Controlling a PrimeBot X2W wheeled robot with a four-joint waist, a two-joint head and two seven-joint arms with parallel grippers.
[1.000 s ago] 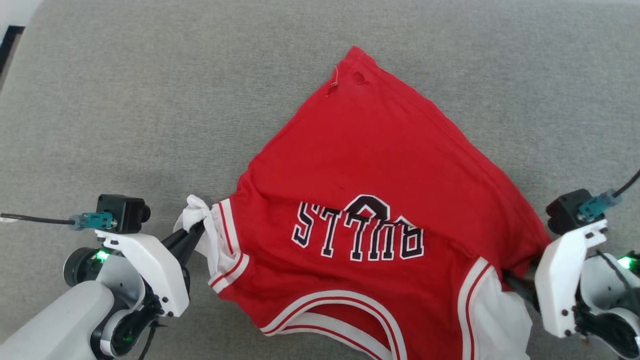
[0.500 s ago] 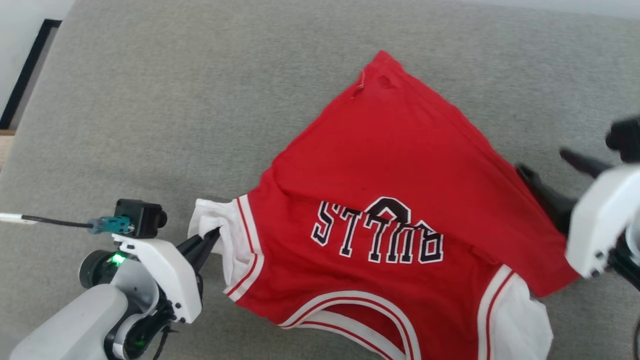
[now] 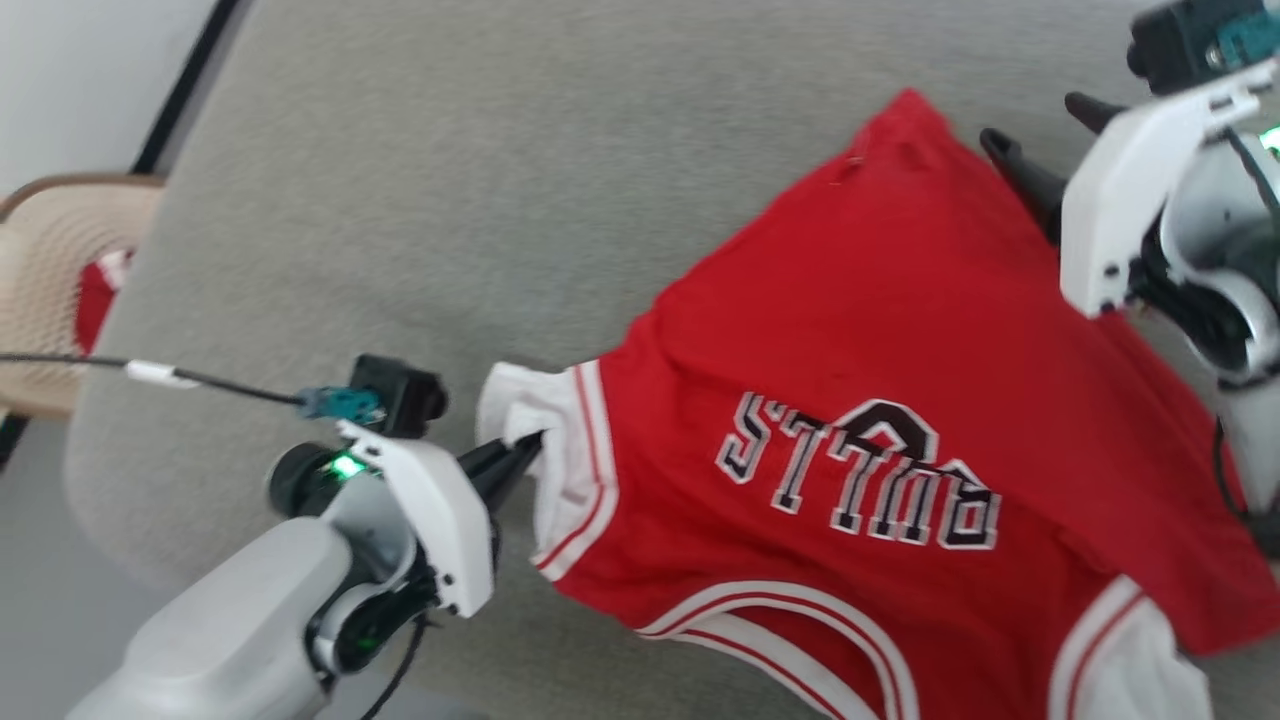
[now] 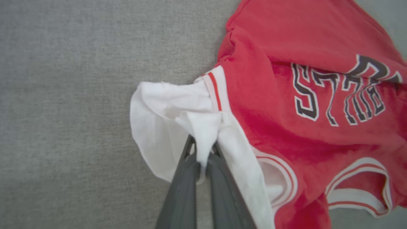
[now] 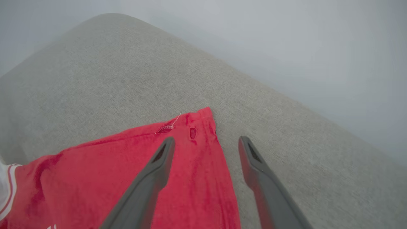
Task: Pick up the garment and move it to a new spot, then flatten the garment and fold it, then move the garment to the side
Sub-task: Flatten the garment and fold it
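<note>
The garment (image 3: 880, 340), a red jersey T-shirt with white sleeves and black lettering, lies partly folded on the grey cushioned surface (image 3: 480, 200). My left gripper (image 3: 525, 452) is shut on the white sleeve (image 4: 178, 108), whose cloth bunches between the dark fingers (image 4: 190, 178). My right gripper (image 3: 1040, 130) hangs open above the garment's far corner (image 5: 200, 124), its two fingers (image 5: 254, 159) spread over the red hem edge with nothing between them. The other white sleeve (image 3: 1130, 660) lies at the lower right.
A beige woven basket (image 3: 50, 270) holding something red stands off the surface's left edge. The surface's rounded far edge (image 5: 254, 82) meets pale floor beyond. Bare grey surface stretches left of and beyond the garment.
My right gripper has moved from the garment's right side up to the far corner. The camera has swung left, bringing the basket into view. The left gripper keeps the sleeve.
</note>
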